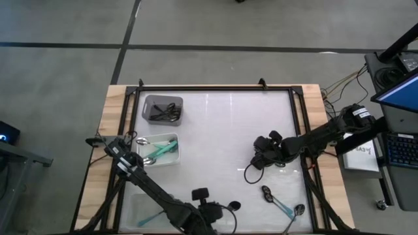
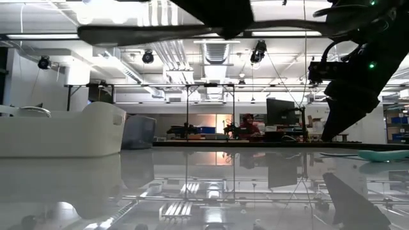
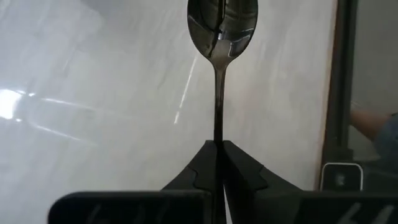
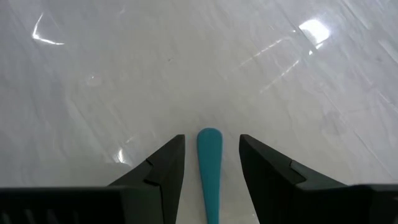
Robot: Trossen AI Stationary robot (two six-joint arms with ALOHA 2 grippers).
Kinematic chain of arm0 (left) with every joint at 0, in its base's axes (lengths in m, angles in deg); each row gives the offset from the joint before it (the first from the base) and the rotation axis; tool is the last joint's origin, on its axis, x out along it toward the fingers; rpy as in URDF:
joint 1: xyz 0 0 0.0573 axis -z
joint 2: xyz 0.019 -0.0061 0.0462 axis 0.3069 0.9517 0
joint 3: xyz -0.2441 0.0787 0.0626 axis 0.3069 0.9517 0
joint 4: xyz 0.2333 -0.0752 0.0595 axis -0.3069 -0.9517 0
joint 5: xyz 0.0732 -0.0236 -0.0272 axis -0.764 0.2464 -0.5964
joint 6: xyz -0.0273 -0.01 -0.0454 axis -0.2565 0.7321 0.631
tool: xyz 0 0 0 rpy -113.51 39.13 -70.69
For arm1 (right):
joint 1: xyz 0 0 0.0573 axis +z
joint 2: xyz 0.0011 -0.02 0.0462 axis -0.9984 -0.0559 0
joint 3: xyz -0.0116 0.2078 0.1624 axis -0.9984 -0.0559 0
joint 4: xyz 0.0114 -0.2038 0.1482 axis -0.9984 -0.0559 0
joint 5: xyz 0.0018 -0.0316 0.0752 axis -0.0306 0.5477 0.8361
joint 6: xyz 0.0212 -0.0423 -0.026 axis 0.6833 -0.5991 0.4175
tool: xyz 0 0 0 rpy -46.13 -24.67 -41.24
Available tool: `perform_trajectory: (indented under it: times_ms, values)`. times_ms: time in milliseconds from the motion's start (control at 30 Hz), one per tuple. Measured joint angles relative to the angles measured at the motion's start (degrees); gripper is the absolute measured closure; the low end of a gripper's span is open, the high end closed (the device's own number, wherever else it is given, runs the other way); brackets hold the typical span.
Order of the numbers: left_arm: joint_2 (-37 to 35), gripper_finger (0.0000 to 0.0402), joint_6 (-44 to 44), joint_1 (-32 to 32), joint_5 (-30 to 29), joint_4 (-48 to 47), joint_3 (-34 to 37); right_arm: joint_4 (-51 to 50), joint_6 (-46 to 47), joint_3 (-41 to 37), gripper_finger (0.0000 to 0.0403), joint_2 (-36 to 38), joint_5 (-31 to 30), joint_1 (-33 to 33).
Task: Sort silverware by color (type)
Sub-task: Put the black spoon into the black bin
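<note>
My left gripper [image 1: 221, 208] is near the table's near edge and is shut on an all-black spoon [image 3: 222, 25], whose bowl [image 1: 234, 205] points toward the table's right. My right gripper [image 1: 257, 163] is right of the table's middle and points down. Its open fingers stand on either side of a teal spoon handle [image 4: 209, 168] that lies flat on the table, with a gap on each side. The rest of that spoon is hidden under the gripper. Three more spoons [image 1: 266, 191] [image 1: 284, 207] [image 1: 299, 210] lie flat near the near right corner. My left gripper [image 3: 219, 144] pinches the black spoon's thin handle [image 3: 218, 127] between its two shut fingers. The fingers lie along the handle, and the bowl sticks straight out past their tips. Whether the spoon touches the table does not show.
A grey bin [image 1: 163, 109] with black spoons stands at the far left. A white bin [image 1: 171, 155] with teal-handled spoons is nearer. A clear bin [image 1: 134, 205], near left, holds a teal-handled spoon [image 1: 151, 215]. A black frame rail [image 1: 215, 89] borders the table.
</note>
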Motion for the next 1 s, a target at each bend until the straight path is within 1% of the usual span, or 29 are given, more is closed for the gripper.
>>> perform_trajectory:
  times_ms: [167, 333, 467, 633, 800, 900, 1000]
  values:
    - [0.0, 0.0401, 1.0, 0.0, 0.0, -6.4, -2.1, 0.0, 0.0, 0.0, 0.0257, 0.0, 0.0, 0.0]
    - [-0.1, 0.0401, 0.7, 0.0, -0.1, -8.0, -3.0, 0.0, 0.0, 0.0, 0.0257, 0.0, 0.0, 0.0]
    - [-0.2, 0.0402, 0.1, 0.1, -0.9, -14.9, -4.1, 0.0, 0.0, 0.0, 0.0257, 0.0, 0.0, 0.0]
    - [-1.4, 0.0402, -1.3, 0.0, -3.3, -22.5, -5.0, 0.0, 0.0, 0.0, 0.0257, 0.0, 0.0, 0.0]
    - [-4.9, 0.0402, -1.5, -0.4, -4.6, -25.9, -1.3, 0.0, 0.0, 0.0, 0.0257, 0.0, 0.0, 0.0]
    - [-8.6, 0.0402, -1.5, -0.9, -4.9, -24.7, 5.0, 0.0, 0.0, 0.0, 0.0257, 0.0, 0.0, 0.0]
    - [-14.0, 0.0401, -2.5, -1.5, -5.4, -18.9, 13.9, 0.0, 0.0, 0.0, 0.0257, 0.0, 0.0, 0.0]
